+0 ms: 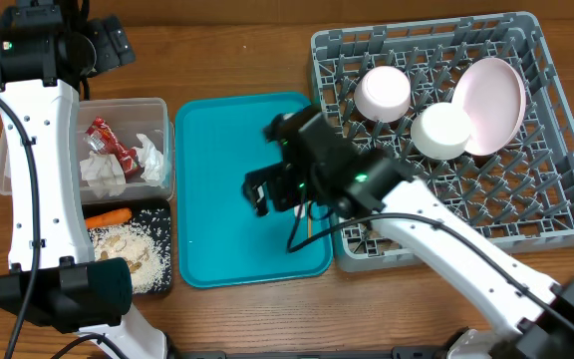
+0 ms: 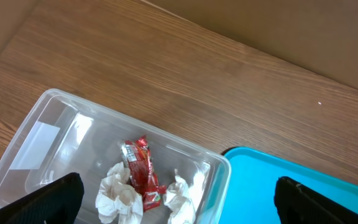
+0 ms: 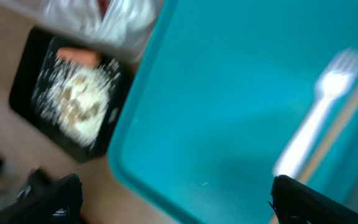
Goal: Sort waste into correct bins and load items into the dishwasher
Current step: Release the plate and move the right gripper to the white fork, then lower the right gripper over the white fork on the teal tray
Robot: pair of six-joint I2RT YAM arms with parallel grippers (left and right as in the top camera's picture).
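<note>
Over teal tray [image 1: 217, 150] | right gripper [image 1: 272, 189] held spread, empty | white fork [image 3: 319, 121] and wooden stick [image 3: 347, 118] laid side by side near tray's right wall | risk: both could be pinched together, or fork shoved against wall

Left arm [image 1: 40, 170], down the left edge: white shells dotted with small screws, black joints, a thin black cable, one green light. Right arm [image 1: 466, 249], lower right: alike. Left pincer [image 2: 179, 202] and right pincer [image 3: 173, 199] have black fingers.

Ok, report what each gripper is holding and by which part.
Nothing is held. The left gripper and right gripper are open and empty; the white fork lies loose on the teal tray.
</note>
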